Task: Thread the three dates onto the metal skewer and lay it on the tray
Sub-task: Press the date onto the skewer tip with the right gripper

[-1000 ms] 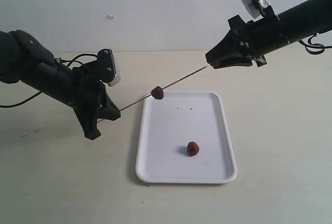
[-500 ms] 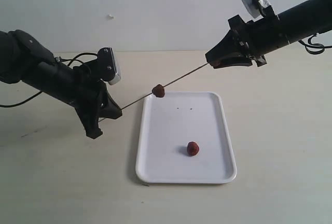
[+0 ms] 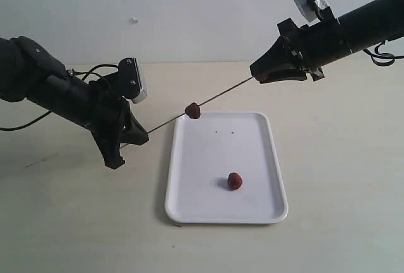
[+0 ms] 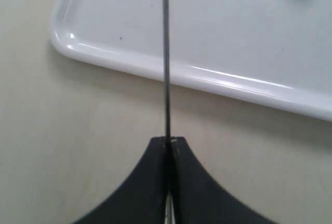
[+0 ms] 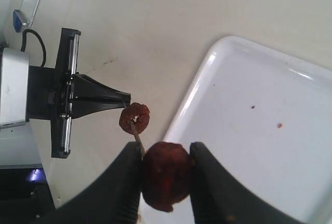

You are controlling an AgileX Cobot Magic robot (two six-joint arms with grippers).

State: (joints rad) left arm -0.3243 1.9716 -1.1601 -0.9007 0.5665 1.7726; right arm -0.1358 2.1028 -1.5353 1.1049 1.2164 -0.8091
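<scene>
The tray (image 3: 224, 220) lay on the bench (image 3: 341, 178), one date (image 3: 235, 181) in its near half. Above its far-left corner the skewer (image 3: 221, 98) ran from left fingers (image 4: 150, 182) to right fingers (image 5: 122, 187), a second date (image 3: 193, 110) midway, a third date (image 5: 165, 174) between the right fingers.

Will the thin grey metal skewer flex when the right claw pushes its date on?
Probably bows slightly: the thin grey metal skewer is long and clamped only at one end by the left claw. It looks straight carrying one dark red date, so fairly stiff. The right claw's wrinkled date may skid off the tip.
</scene>
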